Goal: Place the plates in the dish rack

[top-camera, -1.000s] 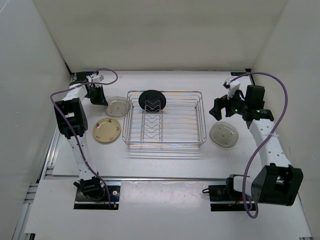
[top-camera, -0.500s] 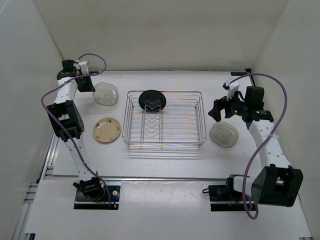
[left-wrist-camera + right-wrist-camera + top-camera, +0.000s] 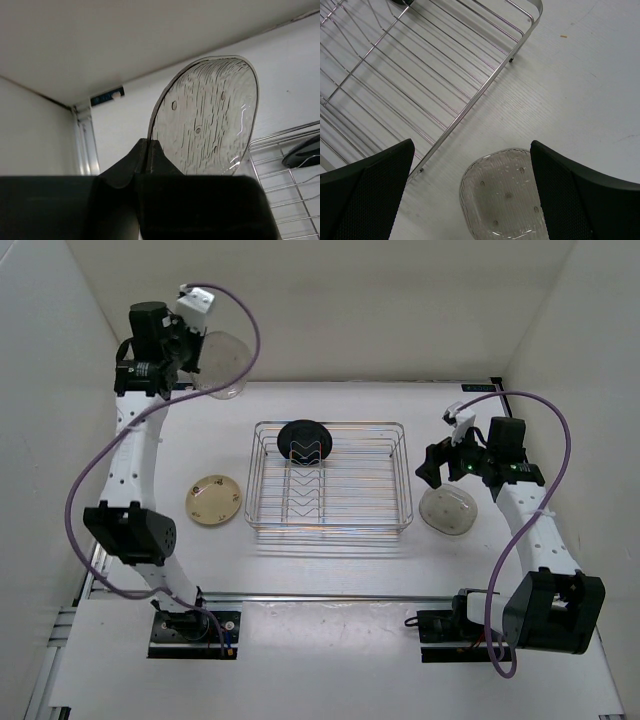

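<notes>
One translucent greyish plate (image 3: 207,115) is hanging on edge, pinched at its rim by the left gripper (image 3: 148,150), high at back-left; the dish rack (image 3: 405,485) is lying rightward and nearer. Right gripper (image 3: 472,192) is hovering, jaws spread, over a second clear plate (image 3: 505,212).

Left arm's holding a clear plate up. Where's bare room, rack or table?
Rack: divider slots nearer than the black plate are bare. Table: bare strip along the rack's near side, and far-left patch beyond the cream plate. Crowded right of the rack: translucent plate under the open right fingers.
</notes>
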### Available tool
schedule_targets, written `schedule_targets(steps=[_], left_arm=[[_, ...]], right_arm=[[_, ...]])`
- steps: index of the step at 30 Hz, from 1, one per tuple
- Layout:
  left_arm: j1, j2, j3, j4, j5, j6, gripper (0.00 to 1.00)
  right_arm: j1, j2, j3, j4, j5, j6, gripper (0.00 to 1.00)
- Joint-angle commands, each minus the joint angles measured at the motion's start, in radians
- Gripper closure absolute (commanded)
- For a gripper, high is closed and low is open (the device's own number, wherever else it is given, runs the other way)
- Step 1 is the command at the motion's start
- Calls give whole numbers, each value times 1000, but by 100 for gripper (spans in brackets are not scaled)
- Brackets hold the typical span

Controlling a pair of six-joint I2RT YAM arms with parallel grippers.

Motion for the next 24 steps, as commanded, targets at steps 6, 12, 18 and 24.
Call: schedule_targets(steps=[6,12,18,24], left_arm=[[-338,-245,-84,34,-298,421,90],[-489,-316,-282,80,-392,540,90],[-568,-325,-380,104,-418,588,90],[-625,-316,-444,141,-466,734,90]], right_arm=[[-4,-2,-5,25,-8,-10,0],[-4,-2,-5,25,23,-10,0],[-13,9,-5,35,45,-10,0],[-13,27,5,35,54,-1,0]])
